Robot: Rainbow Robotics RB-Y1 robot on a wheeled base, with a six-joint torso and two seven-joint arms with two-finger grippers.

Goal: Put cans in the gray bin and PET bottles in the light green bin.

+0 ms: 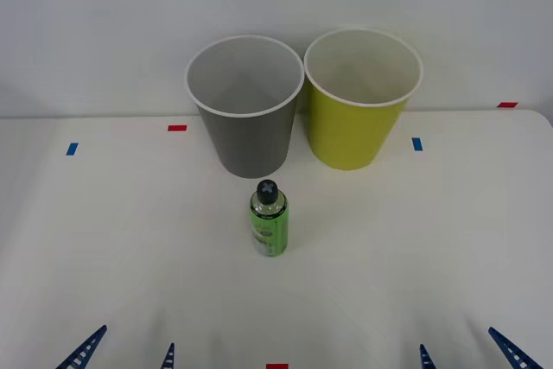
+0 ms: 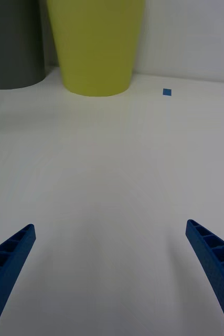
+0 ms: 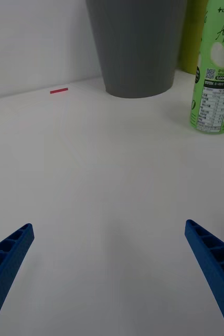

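Note:
A small PET bottle with a bright green label and black cap stands upright mid-table, just in front of the gray bin. To the gray bin's right, almost touching it, stands the light green bin. Both bins look empty from above. My left gripper is open at the near left edge, well short of the bottle. At the near right edge my right gripper is open too, with nothing between its fingers. No cans are in sight.
The white table reaches back to a white wall. Small tape marks lie on it: red, blue, blue, red and red at the front edge.

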